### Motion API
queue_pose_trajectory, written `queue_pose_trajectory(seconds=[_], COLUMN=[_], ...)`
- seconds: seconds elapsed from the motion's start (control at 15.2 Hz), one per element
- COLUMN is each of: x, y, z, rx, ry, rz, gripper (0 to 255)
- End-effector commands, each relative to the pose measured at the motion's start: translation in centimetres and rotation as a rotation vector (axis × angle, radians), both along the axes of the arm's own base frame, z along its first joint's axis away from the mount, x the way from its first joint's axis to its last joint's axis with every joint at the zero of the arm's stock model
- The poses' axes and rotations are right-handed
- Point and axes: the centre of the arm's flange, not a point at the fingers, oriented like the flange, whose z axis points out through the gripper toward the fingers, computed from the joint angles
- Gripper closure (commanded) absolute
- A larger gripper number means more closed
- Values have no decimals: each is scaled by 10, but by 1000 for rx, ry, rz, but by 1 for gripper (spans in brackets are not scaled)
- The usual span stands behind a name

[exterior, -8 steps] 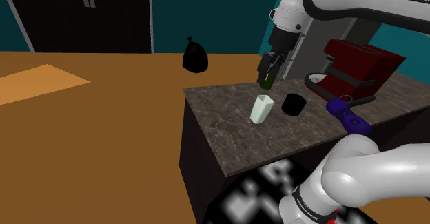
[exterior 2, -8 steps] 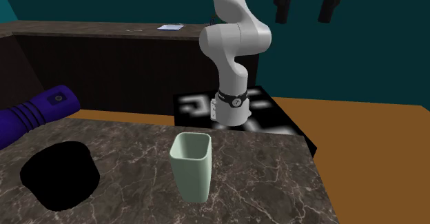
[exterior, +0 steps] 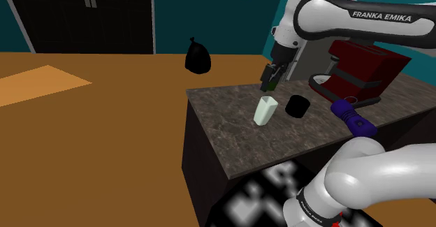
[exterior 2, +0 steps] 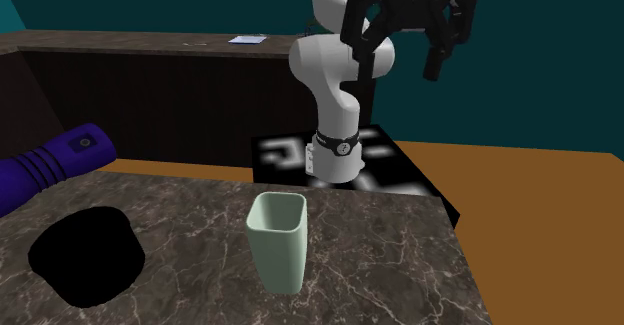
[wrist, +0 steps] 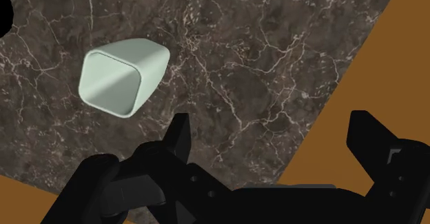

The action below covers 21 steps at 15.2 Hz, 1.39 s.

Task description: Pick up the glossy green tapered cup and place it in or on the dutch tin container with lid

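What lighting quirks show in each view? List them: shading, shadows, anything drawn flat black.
Shoulder view: the scene is dim, and the pale green cup is the brightest thing on the marble counter. Second exterior view: the black container reads as a flat silhouette, with no highlight or shading. Wrist view: a soft light gradient runs inside the cup, and the counter is evenly lit.

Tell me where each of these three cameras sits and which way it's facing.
Shoulder view: beside and behind the stand, looking down over the counter and cup; arm and gripper show.
Second exterior view: low over the counter, facing the arm's base across the cup; gripper up high.
Wrist view: riding the gripper, looking down at the cup; its open fingers show.
Shared: all three see the cup.
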Motion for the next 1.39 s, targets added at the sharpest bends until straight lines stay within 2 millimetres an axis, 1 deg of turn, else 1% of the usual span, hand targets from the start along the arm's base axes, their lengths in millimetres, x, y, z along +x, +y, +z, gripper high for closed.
queue_pose_trajectory(seconds=[0.0,0.73,0.79,1.32], x=[7,37,38,37], y=[-21,-124,-129,-130], z=[-20,-121,-126,-166], rx=[1,10,11,11], ry=[5,36,37,37], rz=[-7,-51,-54,-54], gripper=[0,0,0,0])
